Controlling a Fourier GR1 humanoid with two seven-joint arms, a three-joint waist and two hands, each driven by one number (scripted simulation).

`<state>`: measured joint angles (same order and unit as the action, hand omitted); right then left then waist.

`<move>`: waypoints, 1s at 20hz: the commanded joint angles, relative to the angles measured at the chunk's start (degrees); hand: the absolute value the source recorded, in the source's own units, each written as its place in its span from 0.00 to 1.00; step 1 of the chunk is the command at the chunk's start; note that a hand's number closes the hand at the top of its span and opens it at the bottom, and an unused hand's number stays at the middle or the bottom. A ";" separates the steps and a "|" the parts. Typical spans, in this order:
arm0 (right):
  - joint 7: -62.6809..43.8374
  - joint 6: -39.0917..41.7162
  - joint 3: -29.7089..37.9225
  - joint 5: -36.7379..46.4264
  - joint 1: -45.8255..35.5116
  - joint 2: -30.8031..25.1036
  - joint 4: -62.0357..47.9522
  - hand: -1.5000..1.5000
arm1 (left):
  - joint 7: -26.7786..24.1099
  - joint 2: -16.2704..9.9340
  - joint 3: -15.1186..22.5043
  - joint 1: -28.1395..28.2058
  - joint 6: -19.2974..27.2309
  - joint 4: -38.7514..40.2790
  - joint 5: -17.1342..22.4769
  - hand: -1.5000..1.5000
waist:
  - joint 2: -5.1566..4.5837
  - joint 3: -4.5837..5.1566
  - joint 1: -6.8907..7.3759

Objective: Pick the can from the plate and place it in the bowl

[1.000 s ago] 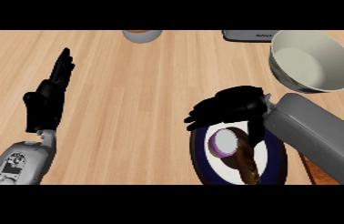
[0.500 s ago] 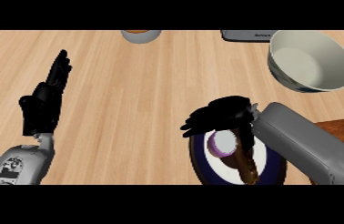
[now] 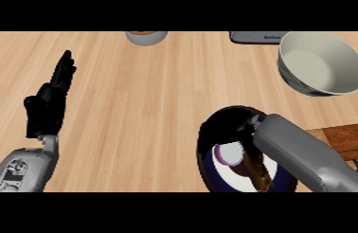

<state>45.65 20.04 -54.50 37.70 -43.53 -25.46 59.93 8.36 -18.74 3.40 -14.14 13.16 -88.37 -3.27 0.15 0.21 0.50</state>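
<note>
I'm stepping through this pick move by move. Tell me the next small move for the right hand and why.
Probably close the fingers round the can before any lift. The right hand is over the plate, at the can's far side, and the can lies on the plate. How far the fingers have curled is hidden. The bowl sits further back and right.

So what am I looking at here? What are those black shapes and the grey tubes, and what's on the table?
You are looking steeply down from the robot's head at a wooden counter. The grey tubes are its forearms, each ending in a black hand. The left hand rests open at the left, fingers pointing up. The right hand is down over a dark plate, curled above a can lying there; whether it has actually gripped the can is hidden. A brown item lies on the plate too. Upper right stands a white bowl, where the can should go. At the top edge are a small grey container and a grey object.
</note>
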 commanded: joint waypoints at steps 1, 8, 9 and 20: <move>7.57 -1.90 0.63 3.86 0.19 2.60 -4.94 1.00 | 0.99 -0.44 -1.50 0.30 -1.66 -0.66 0.61 0.50 | -0.28 -0.23 0.16; 10.85 0.34 4.02 2.66 -0.71 3.60 -6.11 1.00 | -1.56 0.92 -1.51 3.60 -1.16 -0.89 -1.07 0.50 | -0.27 -0.20 0.19; 11.33 -1.76 2.84 4.00 2.77 1.98 -3.76 1.00 | 3.05 2.07 0.36 2.76 -0.18 -5.37 -2.27 0.50 | -0.11 -0.23 -0.09; -22.98 -6.30 13.56 -1.65 18.53 2.56 5.60 1.00 | 1.64 0.44 -4.09 5.00 0.40 -2.03 -2.08 0.50 | 1.87 0.02 -6.99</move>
<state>35.08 15.76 -44.40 37.64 -32.79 -23.45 65.40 10.08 -17.73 0.57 -10.81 12.73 -90.73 -5.07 1.50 0.35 -2.96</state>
